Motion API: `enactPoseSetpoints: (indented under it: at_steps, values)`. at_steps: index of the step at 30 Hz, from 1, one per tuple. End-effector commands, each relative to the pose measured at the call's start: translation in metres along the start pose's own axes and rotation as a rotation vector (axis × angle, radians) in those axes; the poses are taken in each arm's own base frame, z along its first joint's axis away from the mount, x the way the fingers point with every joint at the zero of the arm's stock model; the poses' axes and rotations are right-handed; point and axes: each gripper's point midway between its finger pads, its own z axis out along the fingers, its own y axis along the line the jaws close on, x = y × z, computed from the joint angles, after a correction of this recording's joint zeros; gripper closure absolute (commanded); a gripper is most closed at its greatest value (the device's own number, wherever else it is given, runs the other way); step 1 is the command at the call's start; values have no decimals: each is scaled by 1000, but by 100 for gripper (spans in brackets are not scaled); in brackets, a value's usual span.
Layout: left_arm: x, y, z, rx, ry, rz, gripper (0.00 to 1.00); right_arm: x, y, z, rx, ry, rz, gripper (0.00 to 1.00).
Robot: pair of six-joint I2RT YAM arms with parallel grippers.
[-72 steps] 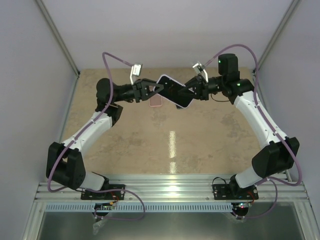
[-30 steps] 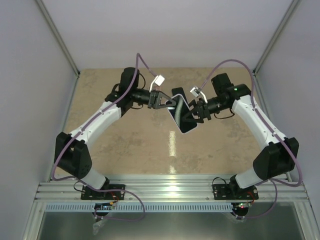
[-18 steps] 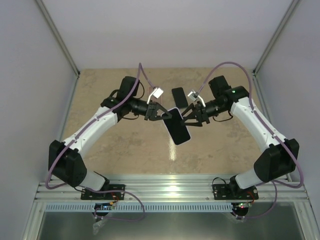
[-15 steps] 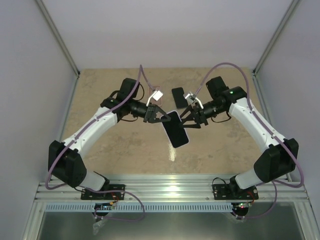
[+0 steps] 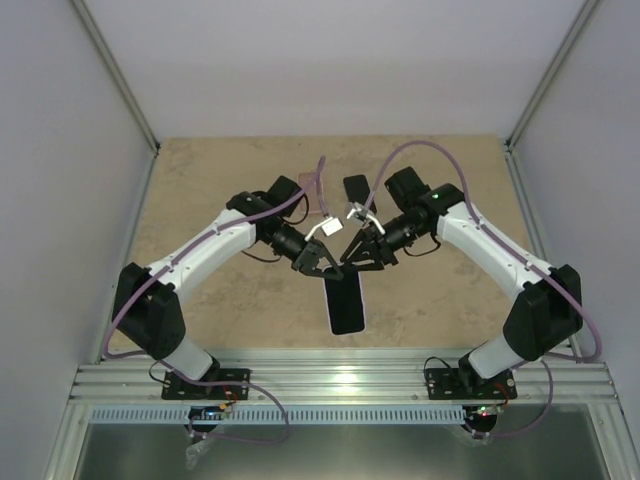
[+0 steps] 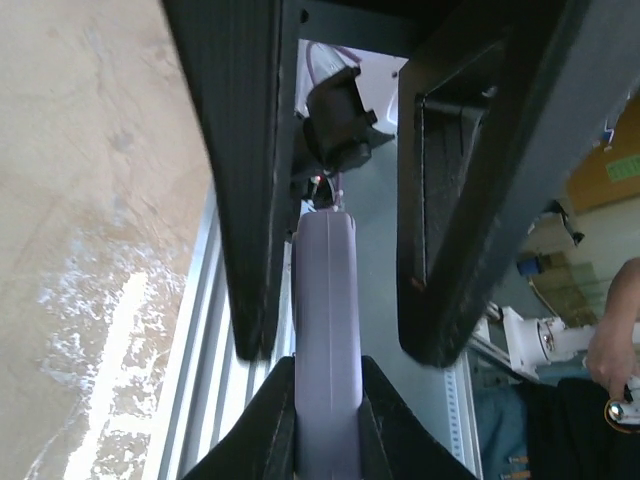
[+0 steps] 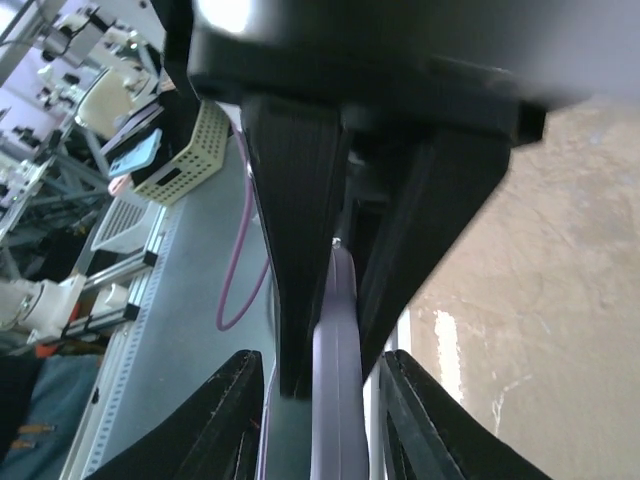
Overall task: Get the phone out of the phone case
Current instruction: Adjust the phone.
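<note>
Saw the phone (image 5: 345, 303) at lower centre, lifted off the worktop (image 5: 215, 190), apparently not yet out of its lilac phone case (image 6: 326, 330), pinched in the closed left tool (image 5: 330, 270), with right tool (image 5: 348, 267) jaws apart around its edge; removal itself judged all remaining.

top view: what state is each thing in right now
phone: in its case, dark side up, held off the table
left end effector: shut on phone
right end effector: fingers either side of phone, grip unclear
black slab: lying flat on table, untouched
</note>
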Motion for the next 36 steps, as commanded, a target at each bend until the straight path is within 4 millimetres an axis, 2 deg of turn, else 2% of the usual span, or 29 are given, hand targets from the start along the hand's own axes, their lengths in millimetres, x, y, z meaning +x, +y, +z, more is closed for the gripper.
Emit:
enactPoseSetpoints:
  at_steps: [1,5,8,10,15,23,29,36]
  values:
    - [-2,-10,5,27,23,33,100,-5,11,14,-84,-2,-30,69]
    - [-6,-13,5,54,14,42,100,-1,19,19,-115,11,-30,76]
    - [-7,-17,5,80,11,53,100,1,23,18,-118,14,-33,78]
    - [-7,-20,4,94,11,63,100,6,26,17,-129,25,-31,77]
    - [-6,-23,2,95,4,81,100,14,33,13,-160,32,-11,68]
    - [-18,-22,-4,89,-30,85,100,4,28,3,-107,-34,-12,67]
    - [-27,-17,-15,92,-68,75,100,12,27,6,-119,-22,2,72]
    - [-31,-19,-17,99,-76,85,100,13,28,6,-127,-26,1,78]
